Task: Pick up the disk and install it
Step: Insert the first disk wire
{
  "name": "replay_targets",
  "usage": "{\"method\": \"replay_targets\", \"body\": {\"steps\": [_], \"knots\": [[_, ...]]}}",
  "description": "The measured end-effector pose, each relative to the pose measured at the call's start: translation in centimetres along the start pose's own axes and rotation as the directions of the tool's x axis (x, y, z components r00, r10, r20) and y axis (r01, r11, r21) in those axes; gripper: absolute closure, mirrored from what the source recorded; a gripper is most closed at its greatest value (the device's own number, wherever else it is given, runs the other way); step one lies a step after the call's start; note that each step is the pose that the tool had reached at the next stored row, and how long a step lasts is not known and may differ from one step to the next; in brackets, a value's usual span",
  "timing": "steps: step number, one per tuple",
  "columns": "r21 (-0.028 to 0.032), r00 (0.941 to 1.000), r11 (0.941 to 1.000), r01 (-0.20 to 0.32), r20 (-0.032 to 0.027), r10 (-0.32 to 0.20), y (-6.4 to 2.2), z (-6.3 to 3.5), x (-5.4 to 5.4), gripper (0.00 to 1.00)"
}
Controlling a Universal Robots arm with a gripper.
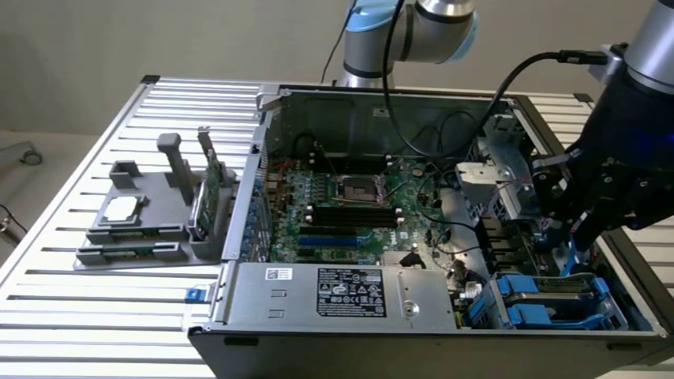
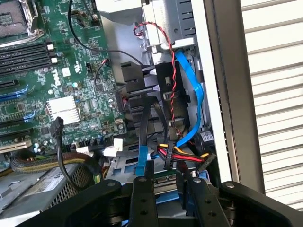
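Observation:
Between my gripper's two black fingers [image 2: 143,189] I see the disk [image 2: 165,177] edge-on, with a strip of green board and blue rail showing. My gripper [image 2: 165,183] is not shut on it. In the exterior view the gripper [image 1: 577,237] hangs over the drive bay at the right end of the open computer case [image 1: 316,99]. A thin blue cable shows below it, just above the bay. The disk is in the bay.
Blue carriers [image 1: 548,304] sit in the bay below. Loose cables crowd it: a blue data cable [image 2: 194,94] and a red-yellow-black power lead [image 2: 182,153]. The motherboard [image 1: 348,197] and power supply [image 1: 337,292] fill the case. A grey parts stand [image 1: 147,229] stands at the exterior view's left.

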State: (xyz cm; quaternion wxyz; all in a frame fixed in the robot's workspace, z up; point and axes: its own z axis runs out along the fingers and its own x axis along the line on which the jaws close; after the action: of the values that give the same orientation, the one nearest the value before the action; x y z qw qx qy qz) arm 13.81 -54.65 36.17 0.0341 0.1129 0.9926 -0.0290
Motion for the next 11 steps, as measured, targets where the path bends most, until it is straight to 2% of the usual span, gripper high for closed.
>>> {"method": "replay_targets", "body": {"steps": [5, 6, 8, 11], "knots": [[0.0178, 1.0, 0.9998, -0.002, 0.0073, 0.002, 0.39, -0.01, 0.09, 0.67], [0.0218, 1.0, 0.9998, -0.002, 0.009, 0.002, 0.5, -0.01, 0.12, 0.69], [0.0298, 0.9999, 0.9996, -0.003, 0.0124, 0.002, 0.69, -0.02, 0.16, 0.82], [0.0418, 0.9999, 0.9991, -0.003, 0.0171, 0.003, 0.92, -0.01, 0.21, 0.83]]}}
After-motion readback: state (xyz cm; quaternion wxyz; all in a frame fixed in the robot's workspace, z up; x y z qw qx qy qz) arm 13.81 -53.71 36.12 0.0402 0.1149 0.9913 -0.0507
